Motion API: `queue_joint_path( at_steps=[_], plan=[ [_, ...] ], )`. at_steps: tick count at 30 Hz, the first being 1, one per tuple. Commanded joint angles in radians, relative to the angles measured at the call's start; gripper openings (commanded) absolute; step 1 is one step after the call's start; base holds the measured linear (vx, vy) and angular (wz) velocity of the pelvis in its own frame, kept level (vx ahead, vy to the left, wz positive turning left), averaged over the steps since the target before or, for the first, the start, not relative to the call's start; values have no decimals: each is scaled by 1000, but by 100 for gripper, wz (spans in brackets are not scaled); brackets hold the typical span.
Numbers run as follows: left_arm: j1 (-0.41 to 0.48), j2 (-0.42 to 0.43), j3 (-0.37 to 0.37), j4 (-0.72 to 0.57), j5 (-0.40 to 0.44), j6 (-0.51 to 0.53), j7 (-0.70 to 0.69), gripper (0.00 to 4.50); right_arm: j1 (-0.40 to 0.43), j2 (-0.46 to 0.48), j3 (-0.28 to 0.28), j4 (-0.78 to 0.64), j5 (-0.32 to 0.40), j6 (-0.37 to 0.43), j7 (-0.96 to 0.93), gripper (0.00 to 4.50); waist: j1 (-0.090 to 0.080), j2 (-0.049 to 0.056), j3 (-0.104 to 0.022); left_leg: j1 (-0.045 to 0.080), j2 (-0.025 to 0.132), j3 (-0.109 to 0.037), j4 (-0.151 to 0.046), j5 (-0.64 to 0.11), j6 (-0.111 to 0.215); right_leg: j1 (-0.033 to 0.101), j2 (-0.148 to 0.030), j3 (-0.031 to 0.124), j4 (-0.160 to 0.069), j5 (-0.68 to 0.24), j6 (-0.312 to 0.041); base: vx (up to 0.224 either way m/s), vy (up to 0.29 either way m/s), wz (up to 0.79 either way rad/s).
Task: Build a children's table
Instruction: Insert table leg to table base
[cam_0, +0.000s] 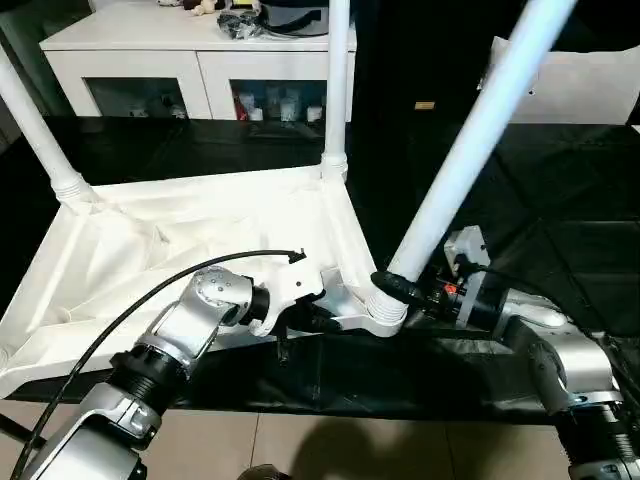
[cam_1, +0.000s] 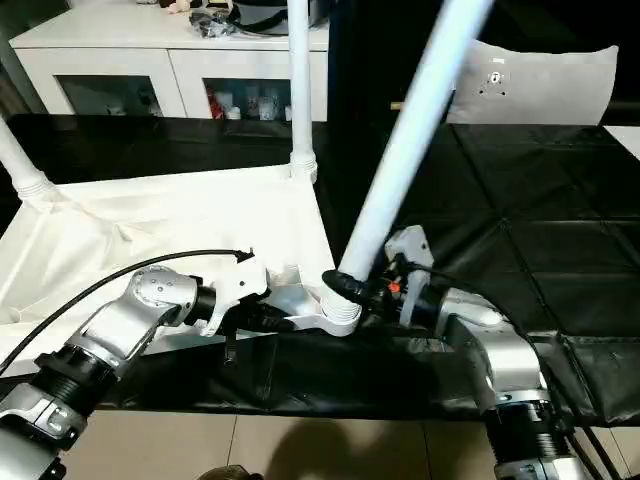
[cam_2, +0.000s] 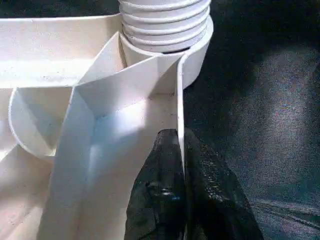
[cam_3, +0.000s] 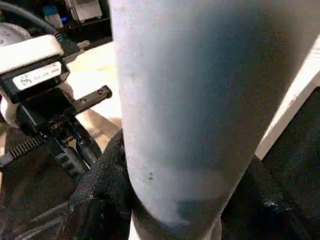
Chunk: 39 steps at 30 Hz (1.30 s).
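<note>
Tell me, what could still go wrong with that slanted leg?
The leg leans steeply from its corner socket, so its thread might bind or seat crooked. The right gripper holds it only near the base, so it could slip. The left gripper pinches just the tabletop's thin rim, which could shift.

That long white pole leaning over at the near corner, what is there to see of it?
The leaning leg is a long, round, smooth white plastic tube. Its ribbed foot sits in the near corner socket of the upturned tabletop, tilted rather than upright. The right gripper clasps it just above the socket with black fingers.
</note>
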<state>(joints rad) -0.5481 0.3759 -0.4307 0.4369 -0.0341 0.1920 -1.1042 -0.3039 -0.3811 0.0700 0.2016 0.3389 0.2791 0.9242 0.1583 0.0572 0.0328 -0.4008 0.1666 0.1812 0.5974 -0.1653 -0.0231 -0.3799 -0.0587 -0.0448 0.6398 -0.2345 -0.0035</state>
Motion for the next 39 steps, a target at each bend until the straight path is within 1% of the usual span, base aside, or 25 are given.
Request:
queue_joint_path(
  at_steps=[1,2,3,5,6,8,9,10,12,14,15,16,18,21,24,25,28,30,32,33,34,35,36,37,39],
  plan=[
    [10,0,-6,-17,-1,2,-17,0,26,-35,55,51,-109,4,-33,189,-1,-1,-46,33,75,-41,-85,-331,-35,19,-104,50,-99,-226,-180,0,0,0],
    [11,0,-6,-18,0,2,-17,0,26,-40,65,53,-120,-1,-30,189,-2,-2,-45,33,74,-40,-86,-333,-34,19,-103,50,-100,-227,-178,0,0,0],
    [13,2,-6,-20,2,2,-18,0,23,-47,81,59,-136,-7,-26,189,-3,-4,-43,35,73,-40,-86,-344,-34,17,-104,51,-102,-254,-173,0,0,0],
    [15,5,-7,-22,5,2,-22,0,16,-55,101,69,-153,-7,-17,189,-5,-4,-42,35,73,-41,-87,-360,-36,16,-107,52,-106,-294,-167,0,0,0],
    [13,10,-10,-19,11,-3,-28,0,0,-62,123,88,-166,2,-2,189,-7,-7,-43,36,74,-42,-88,-361,-36,16,-105,52,-106,-296,-165,0,0,0],
    [11,13,-11,-17,14,-5,-31,0,-9,-66,133,98,-172,6,9,188,-11,-4,-42,35,75,-43,-89,-365,-36,16,-104,53,-106,-287,-168,0,0,0],
    [7,17,-11,-13,17,-10,-37,0,-23,-72,150,111,-177,10,27,188,-13,-4,-41,36,74,-42,-90,-378,-38,14,-104,53,-107,-292,-168,0,0,0],
    [5,18,-11,-10,18,-11,-40,0,-31,-76,158,117,-178,13,35,188,-14,-6,-41,36,74,-43,-90,-383,-38,15,-104,53,-107,-295,-168,0,0,0],
    [-1,20,-10,-2,20,-16,-43,0,-41,-79,164,124,-174,21,47,188,-15,-8,-40,36,74,-42,-91,-379,-36,16,-104,53,-108,-301,-168,0,0,0],
    [-16,24,-12,14,25,-25,-54,0,-61,-81,168,138,-162,37,76,188,-16,-10,-37,40,73,-42,-91,-398,-35,13,-106,54,-113,-344,-166,0,0,0],
    [-22,26,-14,20,28,-29,-60,0,-70,-82,171,146,-157,38,86,188,-16,-10,-36,43,74,-43,-93,-408,-40,13,-106,55,-114,-361,-167,0,0,0],
    [-22,26,-14,20,28,-29,-60,0,-70,-82,171,146,-157,38,86,188,-16,-10,-35,44,74,-43,-93,-414,-42,12,-106,56,-115,-369,-166,0,0,0],
    [-44,30,-23,46,38,-48,-81,0,-94,-85,182,165,-149,33,125,188,-16,-15,-36,46,75,-43,-97,-407,-43,18,-109,55,-117,-360,-169,0,0,0],
    [-64,31,-24,80,44,-63,-92,0,-108,-87,195,175,-150,30,153,188,-12,-16,-40,43,76,-40,-97,-351,-30,23,-107,56,-111,-278,-183,0,0,0],
    [-79,32,-23,108,50,-73,-94,0,-116,-89,203,184,-151,31,168,188,-10,-16,-40,42,75,-38,-95,-334,-19,24,-109,54,-111,-265,-191,0,0,0],
    [-87,34,-23,126,55,-80,-94,0,-122,-85,202,192,-151,33,173,188,-10,-17,-40,42,76,-38,-95,-334,-19,25,-109,54,-111,-271,-192,0,0,0],
    [-87,33,-19,136,56,-75,-88,0,-124,-75,195,195,-146,42,169,188,-10,-14,-39,43,78,-40,-97,-344,-24,24,-110,54,-111,-285,-191,0,0,0],
    [-79,26,-8,133,48,-56,-74,0,-120,-56,178,184,-133,74,139,188,-11,-16,-37,44,79,-40,-100,-363,-31,22,-110,55,-112,-304,-191,0,0,0],
    [-71,19,0,125,39,-38,-62,0,-118,-42,167,176,-130,95,104,188,-12,-17,-35,47,79,-41,-101,-381,-38,20,-112,56,-115,-337,-186,0,0,0],
    [-68,16,3,122,36,-33,-58,0,-117,-37,164,175,-132,98,91,188,-13,-17,-33,48,78,-43,-103,-399,-43,17,-114,57,-118,-370,-181,0,0,0],
    [-63,7,11,111,31,-12,-42,0,-117,-25,158,173,-137,111,57,188,-13,-17,-32,49,78,-43,-103,-409,-46,16,-115,57,-120,-391,-176,0,0,0],
    [-60,0,17,103,26,4,-28,0,-117,-16,152,173,-142,122,28,188,-17,-20,-29,46,78,-46,-106,-417,-53,18,-116,57,-120,-420,-169,0,0,0],
    [-45,-37,41,61,8,78,33,0,-124,37,119,183,-158,167,-108,188,-21,-20,-28,48,79,-48,-110,-429,-65,14,-116,57,-121,-443,-164,0,0,0],
    [-40,-59,56,40,-1,117,69,0,-130,68,98,191,-162,191,-179,188,-27,-17,-25,49,75,-52,-112,-455,-78,11,-117,56,-122,-487,-156,0,0,0],
    [-37,-111,81,3,-14,187,148,0,-152,122,67,221,-176,220,-301,188,-31,-20,-24,54,72,-57,-111,-487,-88,5,-121,56,-133,-564,-131,0,0,0]
  ],
)
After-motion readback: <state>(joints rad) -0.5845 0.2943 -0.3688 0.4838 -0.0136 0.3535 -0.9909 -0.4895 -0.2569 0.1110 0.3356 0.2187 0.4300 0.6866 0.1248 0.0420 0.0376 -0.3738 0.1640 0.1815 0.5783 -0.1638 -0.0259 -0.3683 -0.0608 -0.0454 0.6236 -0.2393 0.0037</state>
